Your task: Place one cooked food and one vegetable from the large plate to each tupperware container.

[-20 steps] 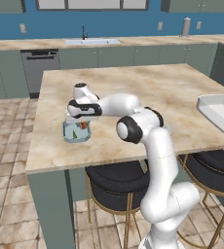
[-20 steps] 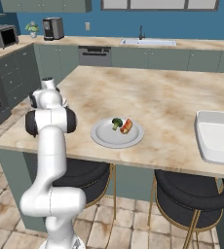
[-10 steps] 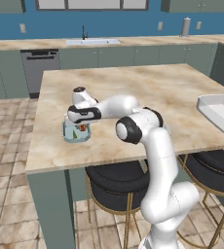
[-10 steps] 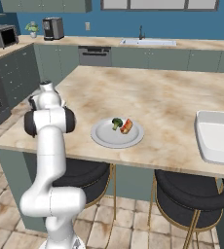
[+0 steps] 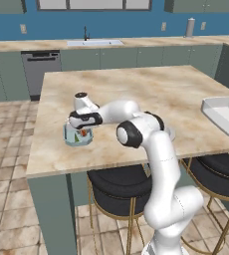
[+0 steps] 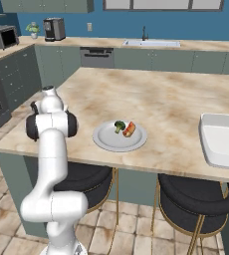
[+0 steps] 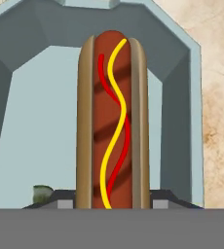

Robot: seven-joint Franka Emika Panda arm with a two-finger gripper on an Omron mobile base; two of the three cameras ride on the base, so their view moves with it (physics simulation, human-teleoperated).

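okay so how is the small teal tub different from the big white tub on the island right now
The small teal tub is opaque teal with cut corners; the white tub is opaque white with rounded corners. The teal tub is clearly smaller. A hot dog sits between the teal tub's walls under the pincer, with something green beside it; the white tub looks empty from here. The teal tub stands near the island's left end, the white tub at its right end. Both are open-topped.

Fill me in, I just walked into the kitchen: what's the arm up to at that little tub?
The gripper holds a hot dog over the small teal tub near the island's corner. Something green already lies in the tub. The large plate still carries a broccoli floret and another cooked piece, and the white container looks empty.
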